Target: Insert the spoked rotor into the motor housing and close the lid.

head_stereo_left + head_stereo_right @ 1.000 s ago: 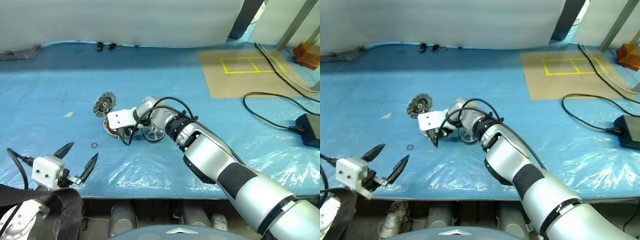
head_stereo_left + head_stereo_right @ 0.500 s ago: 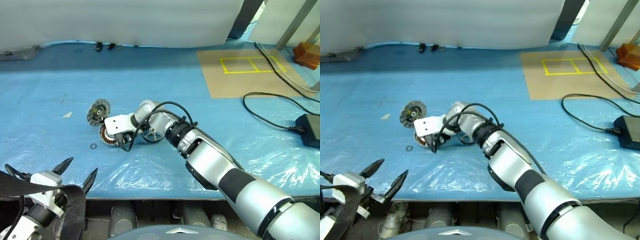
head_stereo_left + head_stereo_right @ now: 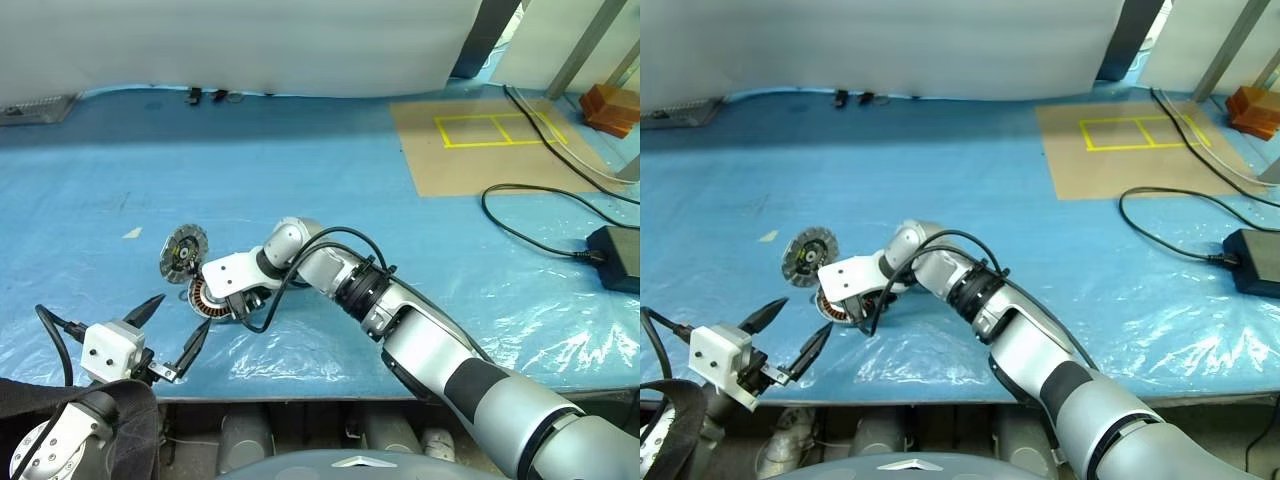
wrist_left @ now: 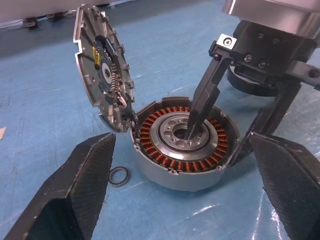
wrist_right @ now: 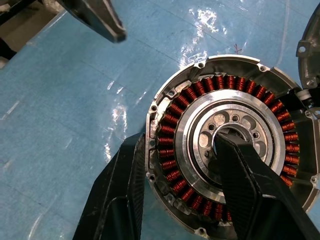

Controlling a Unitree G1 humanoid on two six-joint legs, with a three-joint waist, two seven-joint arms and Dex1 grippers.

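Note:
The motor housing (image 4: 182, 145), a silver cup with copper windings, lies on the blue sheet near the table's front edge. My right gripper (image 5: 180, 140) is shut on its wall, one finger down the central hole and the other outside the rim. The lid (image 4: 100, 70) stands on edge, ribbed face towards the housing, leaning on its rim. My left gripper (image 3: 180, 318) is open just in front of the housing, touching nothing. Of the spoked rotor only a bit of round rim (image 4: 252, 84) shows behind the right gripper's body.
A small loose ring (image 4: 119, 175) lies beside the housing. A brown board with yellow tape (image 3: 480, 140) lies at the back right. A black cable and power brick (image 3: 612, 255) lie at the far right. The table's front edge runs close behind my left gripper.
My right gripper has dragged the housing towards the front edge and to the left, the lid coming along with it. The left gripper stays open by the front edge. The camera has shifted.

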